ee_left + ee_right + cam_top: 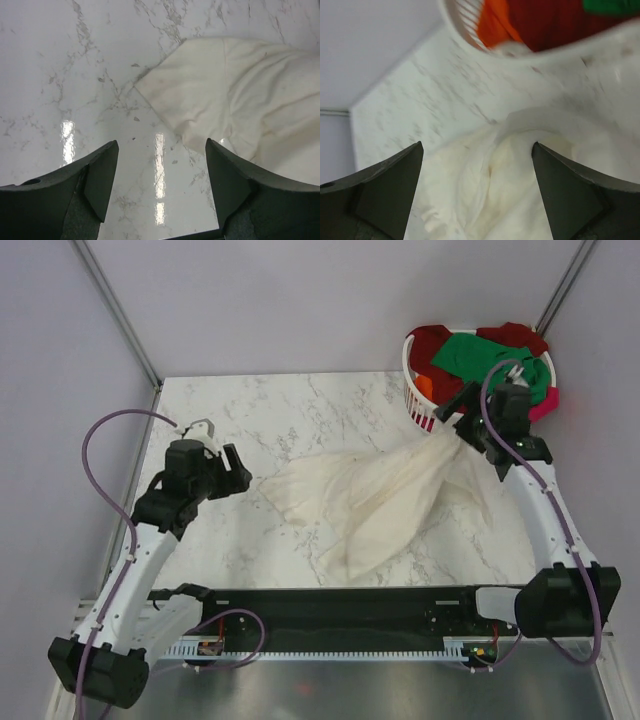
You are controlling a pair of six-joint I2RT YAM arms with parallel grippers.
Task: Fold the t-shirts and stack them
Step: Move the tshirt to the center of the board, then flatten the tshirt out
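Basket [466, 29] blurred, cut off; cream t-shirt [240, 100] cropped.

My overhead camera sits above and behind my two bases, looking forward and down over the whole desk [300, 410] to the laundry basket [415, 405] at the far right corner. My left wrist camera hangs close over the desk, facing down between the fingers of my left gripper [161, 150]. The right wrist camera, blurred, looks out past my right gripper [477, 150] toward the basket's rim. All three views share the cream t-shirt [370, 495]; the overhead and right wrist views share the basket.
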